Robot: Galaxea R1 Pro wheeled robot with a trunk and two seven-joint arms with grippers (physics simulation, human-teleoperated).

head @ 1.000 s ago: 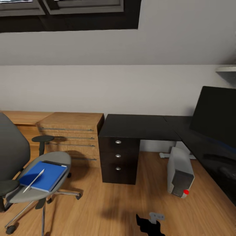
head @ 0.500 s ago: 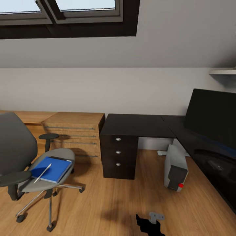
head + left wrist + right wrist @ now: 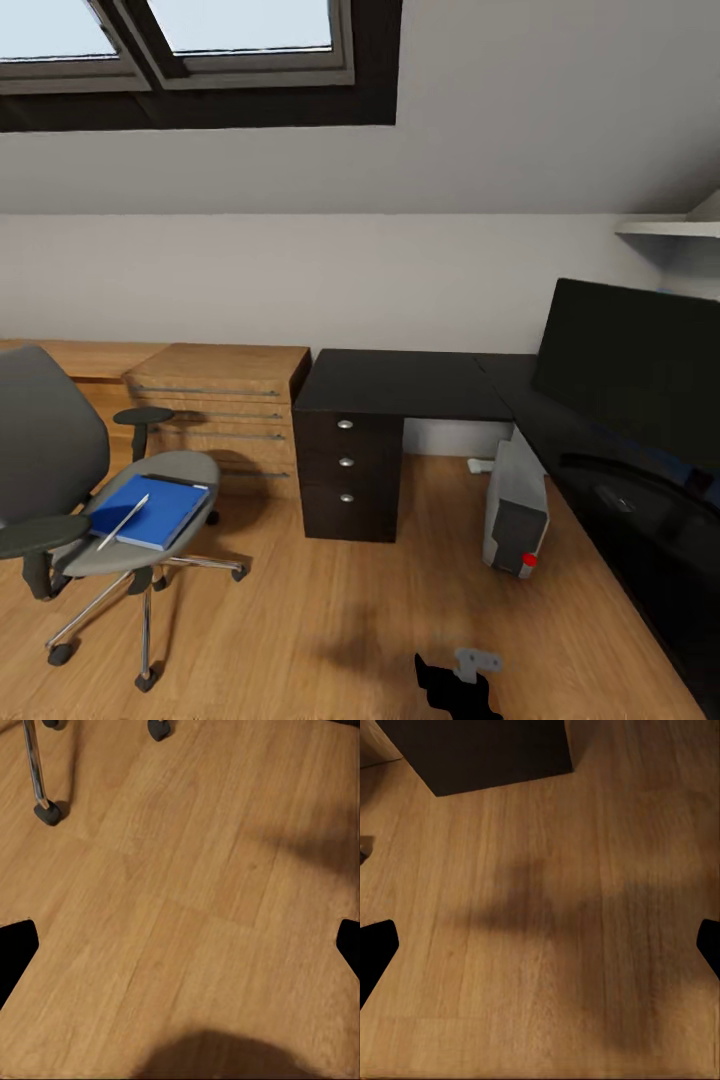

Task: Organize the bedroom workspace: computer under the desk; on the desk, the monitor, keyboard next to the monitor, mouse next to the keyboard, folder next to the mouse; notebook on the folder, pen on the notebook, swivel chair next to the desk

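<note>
The grey swivel chair (image 3: 60, 470) stands at the left on the wood floor, apart from the desk. On its seat lies the blue folder (image 3: 150, 510) with the silvery pen (image 3: 122, 522) across it. A dark strip runs along the folder's far edge; I cannot make out the notebook. The black L-shaped desk (image 3: 400, 385) carries the monitor (image 3: 630, 370) at the right. Beneath it stands the grey computer (image 3: 515, 510). Keyboard and mouse are lost against the glossy black top. My left gripper (image 3: 180, 945) and right gripper (image 3: 540, 945) hang open and empty above the floor.
Light wooden cabinets (image 3: 220, 400) line the wall between chair and desk. The desk's drawer unit (image 3: 345, 465) reaches the floor, and its base (image 3: 480, 754) appears in the right wrist view. A chair castor (image 3: 46, 811) lies near my left gripper. A shelf (image 3: 670, 228) hangs at upper right.
The head view has shifted: more of the skylight shows, and chair, desk and computer sit further left and look smaller. Nothing among the things has moved on its own.
</note>
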